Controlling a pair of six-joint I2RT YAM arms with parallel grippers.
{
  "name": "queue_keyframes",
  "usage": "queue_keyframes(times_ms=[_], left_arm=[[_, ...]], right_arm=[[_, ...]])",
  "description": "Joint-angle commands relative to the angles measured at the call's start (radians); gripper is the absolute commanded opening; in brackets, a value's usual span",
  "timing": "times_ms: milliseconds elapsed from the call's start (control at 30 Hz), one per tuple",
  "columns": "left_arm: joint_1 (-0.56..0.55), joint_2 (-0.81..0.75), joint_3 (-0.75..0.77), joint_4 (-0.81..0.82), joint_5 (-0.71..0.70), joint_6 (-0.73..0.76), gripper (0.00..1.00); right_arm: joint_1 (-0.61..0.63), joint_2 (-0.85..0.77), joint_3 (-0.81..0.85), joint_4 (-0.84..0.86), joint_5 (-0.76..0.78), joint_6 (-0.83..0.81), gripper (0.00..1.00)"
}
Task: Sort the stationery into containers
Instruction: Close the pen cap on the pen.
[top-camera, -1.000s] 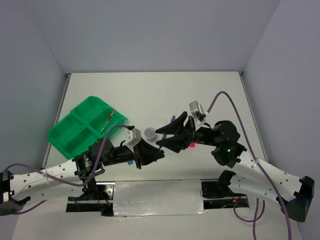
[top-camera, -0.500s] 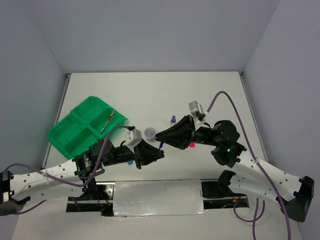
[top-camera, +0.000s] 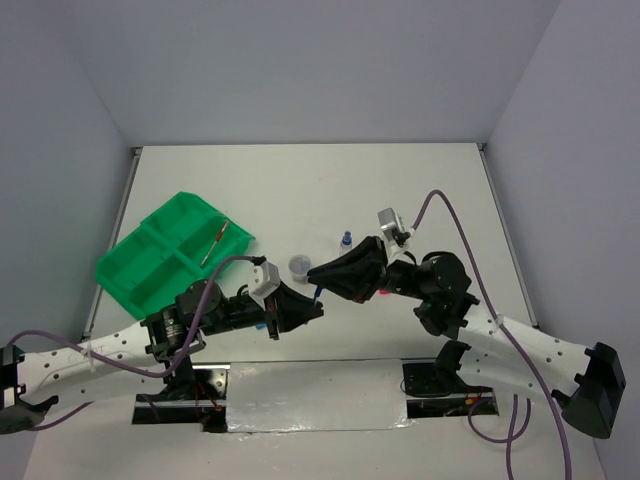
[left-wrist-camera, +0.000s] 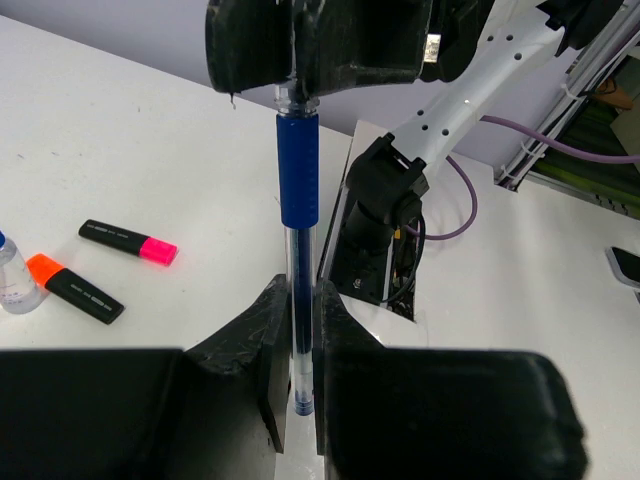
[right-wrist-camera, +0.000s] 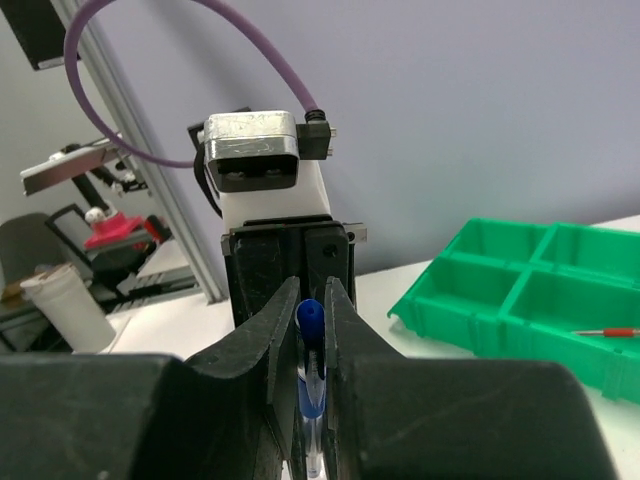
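A: Closing is seen at the right gripper (right-wrist-camera: 310, 312): wide a second ago, it is now narrowed onto the blue pen (left-wrist-camera: 298, 170), which is also pinched by the left gripper (left-wrist-camera: 297, 365).
B: Meaning?
A: A handover is judged under way. The pen is held in the air, well apart from the green tray (top-camera: 130, 270), to its right, not yet sorted.
B: Writing?
A: None can be read on anything.
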Motion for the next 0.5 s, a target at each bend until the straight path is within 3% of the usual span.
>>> queue_keyframes(times_ms=[0,267,467], left_arm=[[-0.002,-0.040,0.055,0.187,-0.014,0.056,0.00],[-0.003,-0.006,0.104,0.238,-0.017,0.083,0.00],[0.000,-0.003,0.210,0.141,-0.014,0.162,0.00]], right_arm=[[0.037,0.021,-0.072,0.048,0.077,-0.008,0.00],[0.106,0.118,-0.134,0.160,0.120,-0.013,0.00],[0.127,0.223,-0.166,0.217,0.116,-0.003,0.00]])
